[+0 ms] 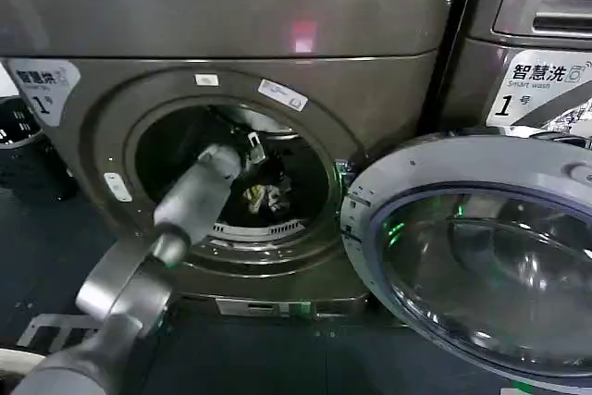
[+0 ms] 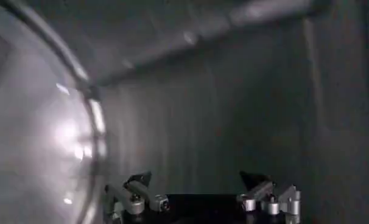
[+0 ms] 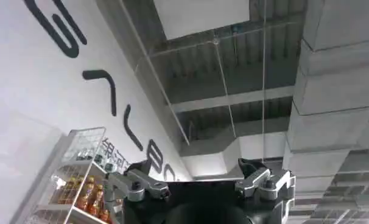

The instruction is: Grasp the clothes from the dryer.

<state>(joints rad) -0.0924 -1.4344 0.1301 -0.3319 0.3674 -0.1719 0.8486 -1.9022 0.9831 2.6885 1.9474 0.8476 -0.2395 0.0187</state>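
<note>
Inside, low on the drum floor of the large dark grey-brown metal dryer [image 1: 370,25] with its round porthole: the clothes [image 1: 264,197], a small crumpled bundle of yellow-green, white and dark fabric, far smaller than the round mouth. Reaching through that mouth from the lower left, the grey left arm, its left gripper [image 2: 203,185] just above and beside the bundle, fingers spread wide with only bare drum wall between them, pinching nothing. Open room all round the bundle; dark hollow above it, ribbed rim just in front. Swung fully out to the right, the round glass door [image 1: 481,265] with pale grey ring, leaving the porthole unblocked. Well away from the machine, the right gripper [image 3: 203,182], pointing up at a ceiling with grey beams, fingers likewise spread apart and bare.
</note>
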